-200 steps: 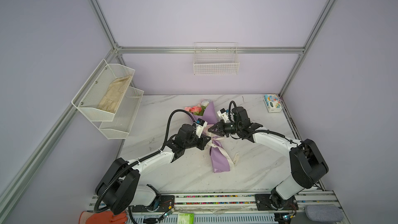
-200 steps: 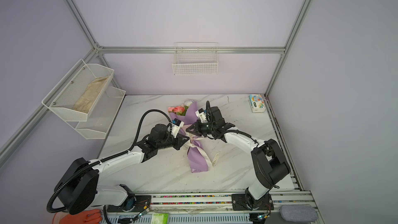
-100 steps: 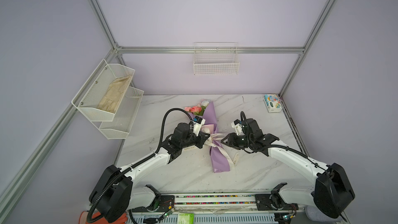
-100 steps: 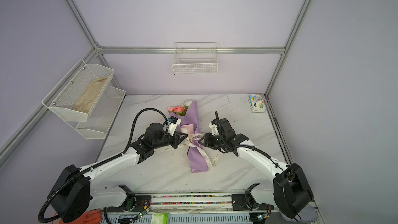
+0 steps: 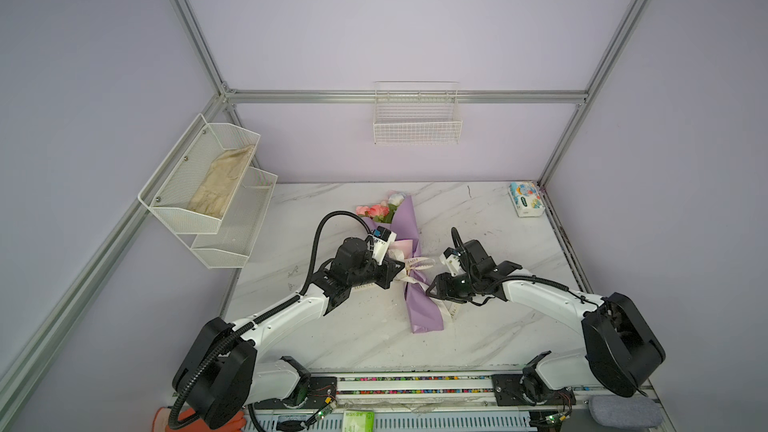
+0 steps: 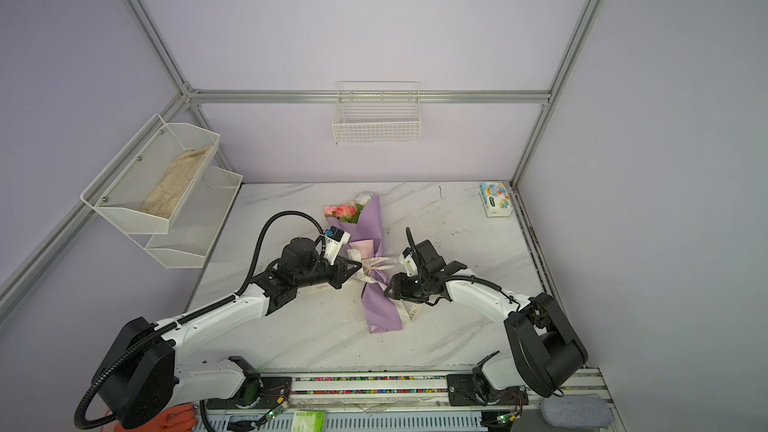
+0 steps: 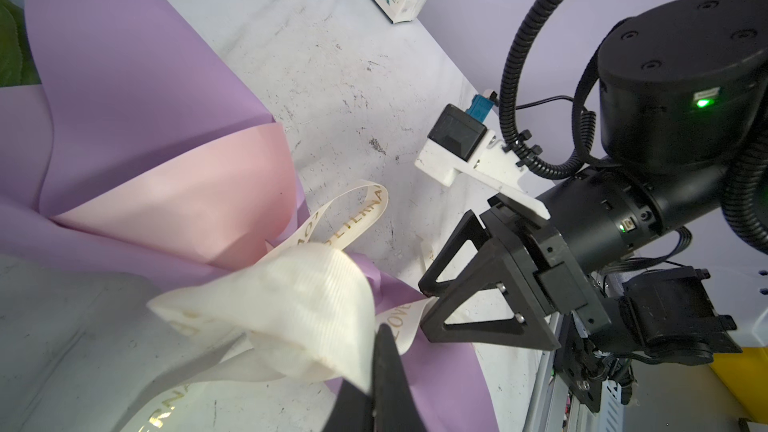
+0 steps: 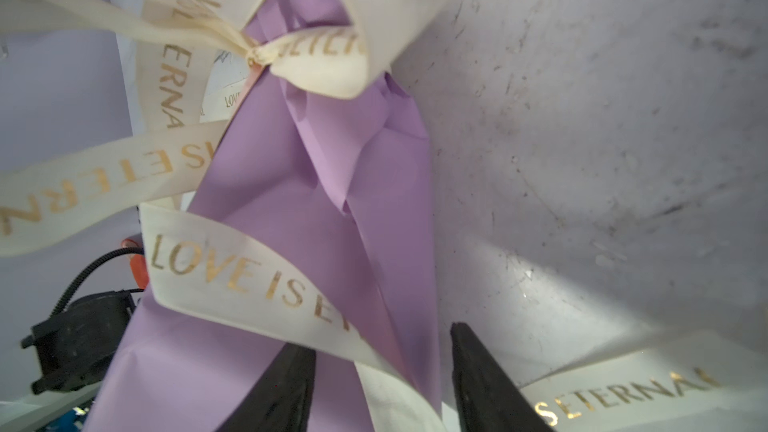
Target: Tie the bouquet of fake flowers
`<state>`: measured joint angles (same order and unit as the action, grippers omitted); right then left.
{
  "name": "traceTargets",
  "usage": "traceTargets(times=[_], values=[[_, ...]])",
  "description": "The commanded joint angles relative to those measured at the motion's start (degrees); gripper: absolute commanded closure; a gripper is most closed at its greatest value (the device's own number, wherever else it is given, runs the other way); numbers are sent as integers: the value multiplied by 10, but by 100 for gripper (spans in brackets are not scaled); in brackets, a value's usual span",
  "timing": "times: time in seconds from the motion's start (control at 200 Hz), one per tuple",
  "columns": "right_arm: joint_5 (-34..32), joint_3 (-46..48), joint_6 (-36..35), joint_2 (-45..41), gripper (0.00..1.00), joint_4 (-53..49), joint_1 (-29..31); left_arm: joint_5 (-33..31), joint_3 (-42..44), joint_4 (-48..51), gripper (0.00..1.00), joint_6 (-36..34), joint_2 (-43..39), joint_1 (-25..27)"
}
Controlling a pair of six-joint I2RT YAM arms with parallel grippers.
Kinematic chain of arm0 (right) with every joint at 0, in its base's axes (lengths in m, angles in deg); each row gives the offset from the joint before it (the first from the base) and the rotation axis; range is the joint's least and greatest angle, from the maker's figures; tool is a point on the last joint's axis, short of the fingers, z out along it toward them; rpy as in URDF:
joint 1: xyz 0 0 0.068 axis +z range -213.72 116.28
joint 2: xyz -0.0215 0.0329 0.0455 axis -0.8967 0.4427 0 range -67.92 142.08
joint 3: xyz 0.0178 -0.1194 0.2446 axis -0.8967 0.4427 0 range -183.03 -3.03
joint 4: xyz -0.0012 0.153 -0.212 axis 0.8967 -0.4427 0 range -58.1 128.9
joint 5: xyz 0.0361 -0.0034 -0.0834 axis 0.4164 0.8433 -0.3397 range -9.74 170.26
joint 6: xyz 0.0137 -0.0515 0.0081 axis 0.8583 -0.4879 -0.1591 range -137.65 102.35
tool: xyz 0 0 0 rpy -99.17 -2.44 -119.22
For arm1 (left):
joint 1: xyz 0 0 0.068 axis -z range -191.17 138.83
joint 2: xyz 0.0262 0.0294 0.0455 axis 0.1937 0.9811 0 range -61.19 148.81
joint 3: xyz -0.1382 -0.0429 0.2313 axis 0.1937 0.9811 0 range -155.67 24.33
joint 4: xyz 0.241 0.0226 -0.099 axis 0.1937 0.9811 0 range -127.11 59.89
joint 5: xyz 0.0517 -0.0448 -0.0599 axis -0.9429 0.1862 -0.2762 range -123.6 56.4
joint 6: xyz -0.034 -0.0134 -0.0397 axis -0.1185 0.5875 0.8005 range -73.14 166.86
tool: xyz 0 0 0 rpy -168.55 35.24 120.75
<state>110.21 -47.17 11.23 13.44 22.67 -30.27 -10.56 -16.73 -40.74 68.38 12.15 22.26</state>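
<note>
Bouquet of fake flowers (image 5: 405,222) lies mid-bench (image 5: 374,338), blooms far, stem end near. Left tool (image 5: 397,270) clenched on ribbon (image 5: 417,263) loop by the knot. Right tool (image 5: 429,288) released, jaws apart beside the right tail. Best next: grip the tail close to the knot and pull outward evenly without dragging the bouquet.

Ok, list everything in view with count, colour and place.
table: 1, white marble, centre
bouquet: 1, lilac wrap, pink flowers, mid table
ribbon: 1, cream, gold letters, knotted round bouquet
tissue pack: 1, white and blue, far right corner
basket: 1, white, back wall
shelf: 1, white, left wall
cloth: 1, beige, upper shelf tier
glove: 1, orange, front left
left end effector: 1, black, shut on ribbon
right end effector: 1, black, open, beside bouquet
</note>
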Motion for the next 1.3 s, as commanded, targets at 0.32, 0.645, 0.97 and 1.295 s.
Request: traceTargets(times=[0.32,0.645,0.97,1.295], values=[[-175,-44,25,-45,100,-48,2,-8,-12,1,99,13,-18,-5],[-238,-63,15,-39,100,-84,2,-55,55,-13,100,48,-53,-6],[-253,-85,-9,-24,100,-142,3,-73,119,-42,98,83,-72,-6],[-277,-115,-15,-53,100,-262,3,-78,124,-55,95,100,-41,-6]])
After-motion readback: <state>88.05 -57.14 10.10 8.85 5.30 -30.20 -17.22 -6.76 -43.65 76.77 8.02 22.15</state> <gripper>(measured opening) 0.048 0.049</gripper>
